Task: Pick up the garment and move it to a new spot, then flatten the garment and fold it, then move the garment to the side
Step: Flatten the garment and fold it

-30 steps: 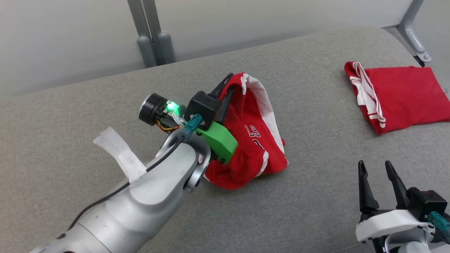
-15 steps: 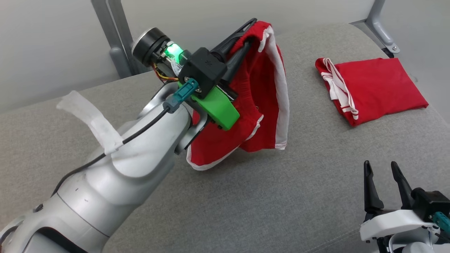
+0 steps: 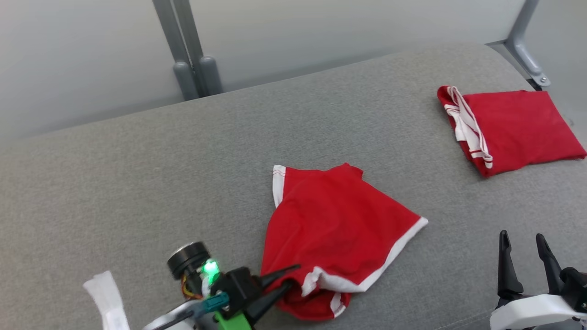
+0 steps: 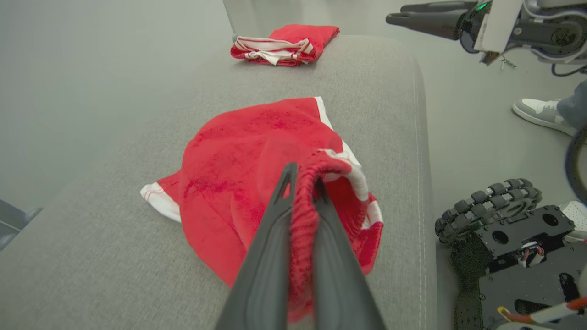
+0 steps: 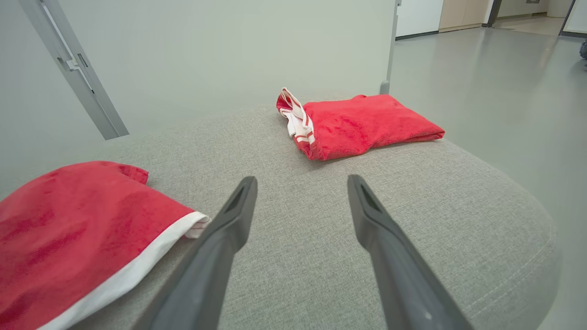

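My left hand point(image 3: 294, 275) is clenched on the waistband of the garment point(image 3: 335, 215), and the relocation looks nearly done. My right hand point(image 3: 523, 236) is spread and empty. Next, I reckon, release and flatten it.

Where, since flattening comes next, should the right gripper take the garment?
Probably the white-trimmed hem corner of the garment, approached low from the robot's right: it juts toward the right gripper, lies flat on the cushion, opposite the waistband pinched by the left gripper.

a bare test lab — plain grey walls point(image 3: 321, 27), smooth floor point(image 5: 504, 91), metal posts point(image 3: 181, 46), a padded grey bench point(image 3: 114, 183)
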Available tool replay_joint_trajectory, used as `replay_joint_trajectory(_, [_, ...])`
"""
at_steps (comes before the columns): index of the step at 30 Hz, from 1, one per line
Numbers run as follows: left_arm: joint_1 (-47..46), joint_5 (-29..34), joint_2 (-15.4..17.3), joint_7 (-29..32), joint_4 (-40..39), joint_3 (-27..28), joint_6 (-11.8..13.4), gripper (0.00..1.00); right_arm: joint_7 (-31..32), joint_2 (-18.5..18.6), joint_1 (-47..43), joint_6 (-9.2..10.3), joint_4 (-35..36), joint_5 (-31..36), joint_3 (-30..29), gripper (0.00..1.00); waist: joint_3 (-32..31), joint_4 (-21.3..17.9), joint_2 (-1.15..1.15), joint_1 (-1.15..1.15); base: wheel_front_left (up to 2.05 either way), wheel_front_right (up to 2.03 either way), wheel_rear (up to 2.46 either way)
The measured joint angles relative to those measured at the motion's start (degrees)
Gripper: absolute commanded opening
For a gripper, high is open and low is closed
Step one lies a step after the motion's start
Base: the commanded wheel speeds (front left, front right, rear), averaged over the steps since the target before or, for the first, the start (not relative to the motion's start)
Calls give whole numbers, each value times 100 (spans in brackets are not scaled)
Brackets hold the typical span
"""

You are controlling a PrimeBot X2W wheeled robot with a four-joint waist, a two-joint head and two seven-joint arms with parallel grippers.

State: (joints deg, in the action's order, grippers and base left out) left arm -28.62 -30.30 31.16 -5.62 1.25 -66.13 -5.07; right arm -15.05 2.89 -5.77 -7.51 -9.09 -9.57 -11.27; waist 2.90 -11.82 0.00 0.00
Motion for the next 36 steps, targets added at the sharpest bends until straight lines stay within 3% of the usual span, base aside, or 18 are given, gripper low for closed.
replay_joint_trajectory(2, [280,-250,324,53,-152,-19,0,0,0,-5,18,0,0,0,26,100,21,151,0,0,0,0,0])
replay_joint_trajectory(6, [517,-291,611,27,33,-127,-43,0,-1,1,104,0,-41,20,155,100,72,453,0,0,0,0,0])
replay_joint_trajectory(13, [571,-458,519,-683,947,179,13,1,-1,-9,185,-1,-81,79,197,100,139,918,0,0,0,0,0])
replay_joint_trajectory(15, [570,-549,407,-786,1127,303,13,24,-1,-8,184,0,-84,112,186,100,153,1024,0,0,0,0,0])
replay_joint_trajectory(16, [570,-564,356,-827,1215,371,13,44,-1,-8,183,0,-87,116,179,100,162,1077,0,0,0,0,0])
replay_joint_trajectory(18, [570,-621,276,-881,1366,509,14,100,0,-9,183,-1,-94,116,183,100,179,1157,0,0,0,0,0])
replay_joint_trajectory(24, [843,-757,98,-933,1624,1155,136,100,-1,-9,185,0,-130,116,230,100,206,1257,0,0,0,0,0])
replay_joint_trajectory(30, [1813,-816,-53,-936,1036,2724,677,100,-1,-9,126,0,-119,98,160,100,97,1185,0,0,0,0,0])
replay_joint_trajectory(34, [2795,-606,-439,-940,541,3808,1039,100,0,-7,64,-1,-13,113,63,100,-2,1126,0,0,0,0,0])
replay_joint_trajectory(36, [3228,-534,-735,-942,400,4219,1038,100,0,-9,12,-1,1,134,23,100,-62,1110,0,0,0,0,0])
